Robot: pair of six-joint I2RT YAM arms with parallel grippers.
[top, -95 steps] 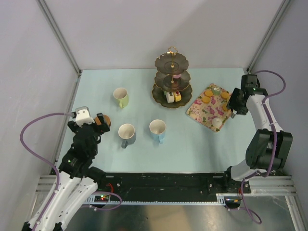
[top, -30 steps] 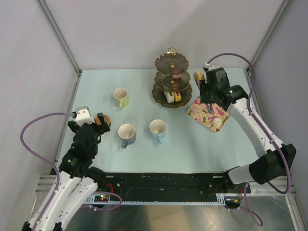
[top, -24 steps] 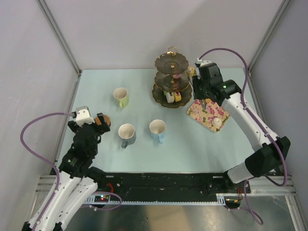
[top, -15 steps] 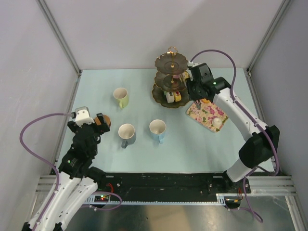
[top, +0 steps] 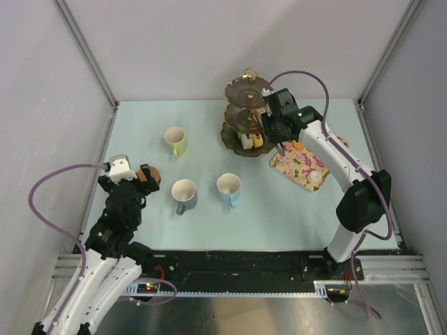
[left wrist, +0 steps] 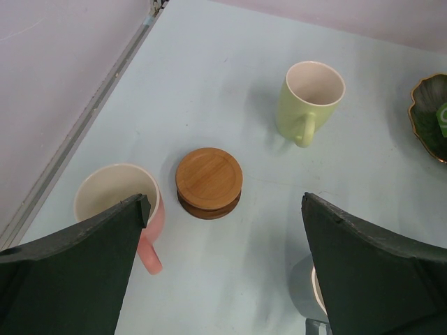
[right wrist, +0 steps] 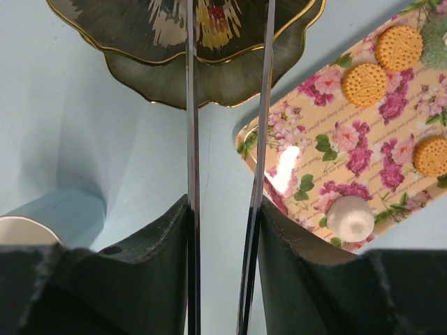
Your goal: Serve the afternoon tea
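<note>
**Right gripper [right wrist: 222,230] at the stand [top: 234,136], pinching tongs [right wrist: 192,105]**
The stand stood at the table's far middle, straight ahead of the tongs, whose tips lay over a tier. Whether they gripped a cake could not be told. The right arm was stretched forward and leftward; the left gripper [left wrist: 223,209] hung spread wide, well apart, over the coasters [left wrist: 209,183].

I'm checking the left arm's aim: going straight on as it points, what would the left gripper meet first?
Probably the back wall, as it points nearly level, high over the coasters, almost centred between the fingers of the open left gripper; the pink mug sits close by one finger. Depth is unclear.
</note>
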